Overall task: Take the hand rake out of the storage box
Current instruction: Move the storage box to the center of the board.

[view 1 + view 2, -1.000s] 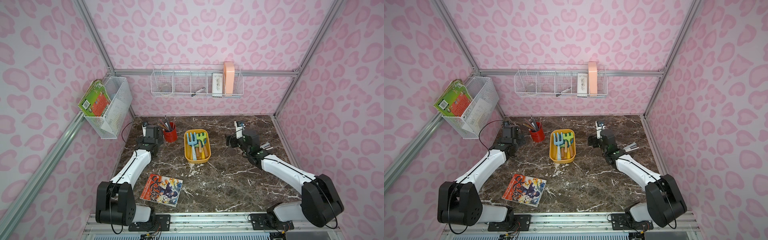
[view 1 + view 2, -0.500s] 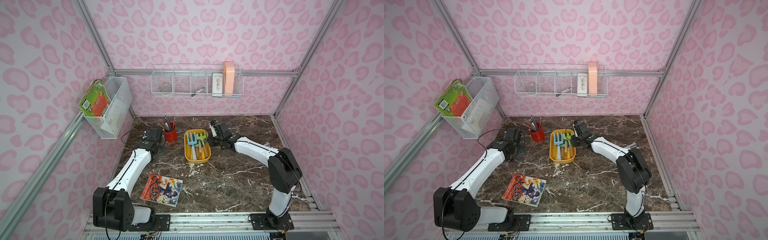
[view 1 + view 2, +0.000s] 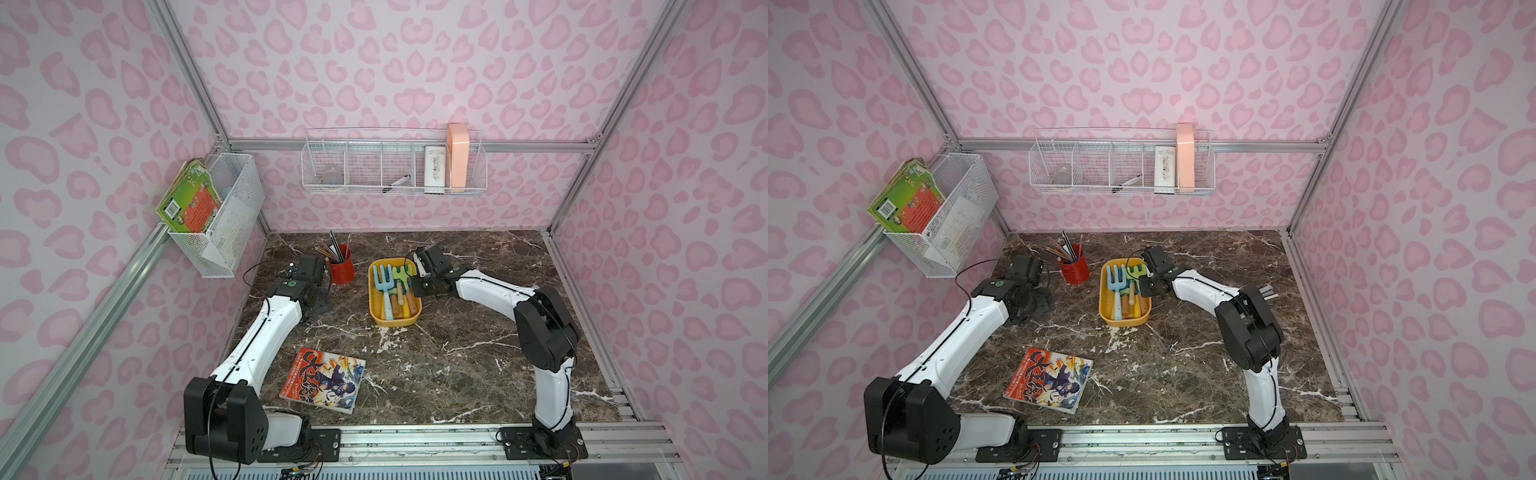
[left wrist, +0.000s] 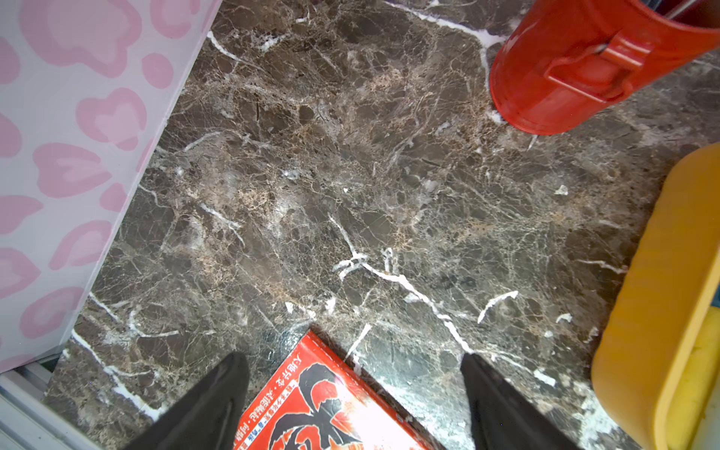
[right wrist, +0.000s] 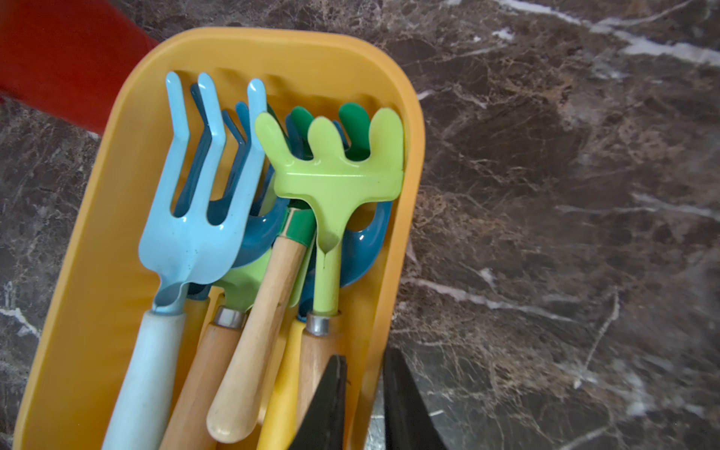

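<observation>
Right claw [image 5: 364, 354] narrow, pinching yellow plastic storage box [image 5: 272, 37] rim; light-green wooden-handled hand rake [image 5: 335, 175] lies lengthwise inside, handle just beside it. Left claw [image 4: 350, 358] wide open, empty, farther.

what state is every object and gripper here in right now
yellow plastic storage box, upright, filled
light green hand rake, lying in the box, topmost, not yet lifted
light blue hand fork, lying in the box
red metal pencil cup, upright, holding pencils
colourful magazine, closed, lying flat
left gripper, open, empty
right gripper, shut on the box's side wall
</observation>
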